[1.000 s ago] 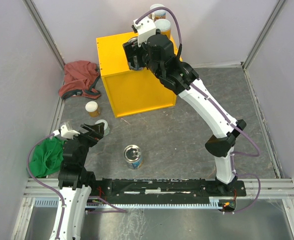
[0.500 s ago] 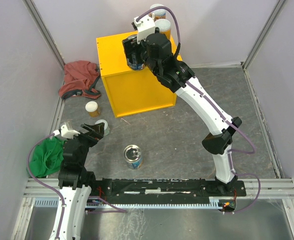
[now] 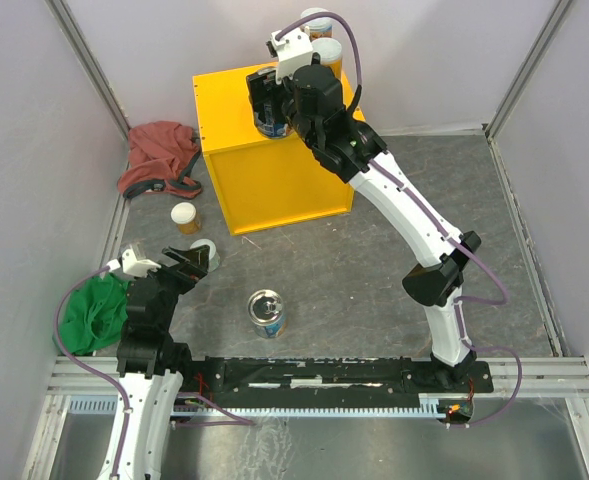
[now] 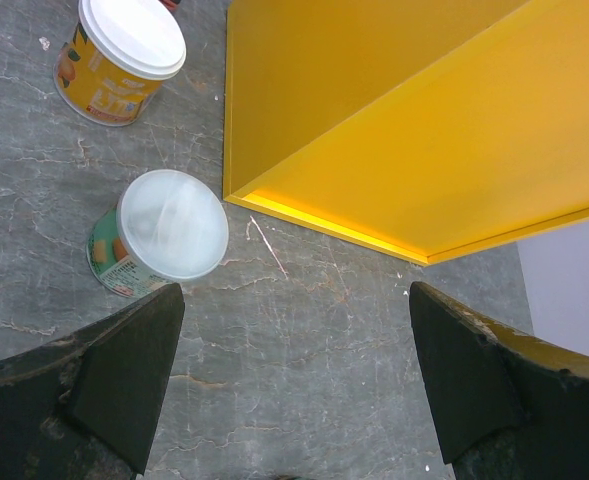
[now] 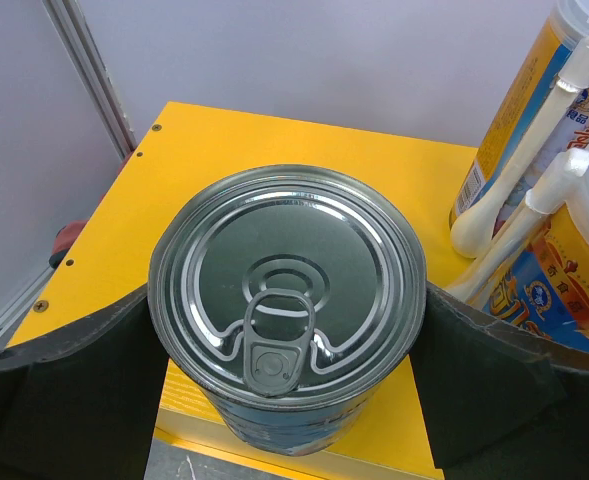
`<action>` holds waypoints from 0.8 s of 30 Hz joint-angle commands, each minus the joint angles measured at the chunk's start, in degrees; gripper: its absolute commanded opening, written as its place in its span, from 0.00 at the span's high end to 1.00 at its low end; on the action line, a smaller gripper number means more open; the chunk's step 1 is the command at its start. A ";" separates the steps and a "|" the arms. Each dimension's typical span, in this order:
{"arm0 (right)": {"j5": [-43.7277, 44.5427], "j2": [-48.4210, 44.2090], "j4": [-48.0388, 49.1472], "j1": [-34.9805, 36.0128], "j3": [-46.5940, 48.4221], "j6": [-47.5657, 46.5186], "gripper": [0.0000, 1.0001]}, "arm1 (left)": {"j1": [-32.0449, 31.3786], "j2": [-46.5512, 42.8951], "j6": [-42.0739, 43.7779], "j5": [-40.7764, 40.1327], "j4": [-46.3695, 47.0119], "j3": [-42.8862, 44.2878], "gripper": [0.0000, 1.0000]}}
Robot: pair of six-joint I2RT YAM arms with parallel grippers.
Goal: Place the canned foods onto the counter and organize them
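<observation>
Bright, even light; soft glare on the tin (image 5: 286, 300).

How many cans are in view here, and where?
6. Two orange cans at the back of the counter; a gripped tin in the right gripper over its top; on the grey table, a loose tin and two short cans near the left gripper. None appears hidden.

The box (image 3: 279, 185) is glowing bright yellow, the tin (image 5: 286, 290) is showing a silver top, the desk (image 3: 354, 280) is showing grey marbled veins, and a red cloth (image 3: 159, 155) and a green cloth (image 3: 92, 312) are standing out.
</observation>
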 commanded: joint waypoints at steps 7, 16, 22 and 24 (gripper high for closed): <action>-2.96 -0.85 8.88 -0.40 4.65 0.05 0.05 | -0.13 0.22 2.64 1.03 2.72 0.01 0.01; -3.57 -1.08 9.06 -0.42 5.58 -0.30 0.01 | -0.14 -0.04 2.63 1.60 2.93 -0.03 0.01; -4.03 -1.56 8.97 -0.41 5.49 -0.46 0.01 | -0.14 -0.12 2.66 1.74 3.06 -0.08 0.01; -4.13 -2.05 9.12 -0.34 5.48 -0.52 0.01 | -0.13 -0.31 2.68 1.74 3.10 -0.17 0.01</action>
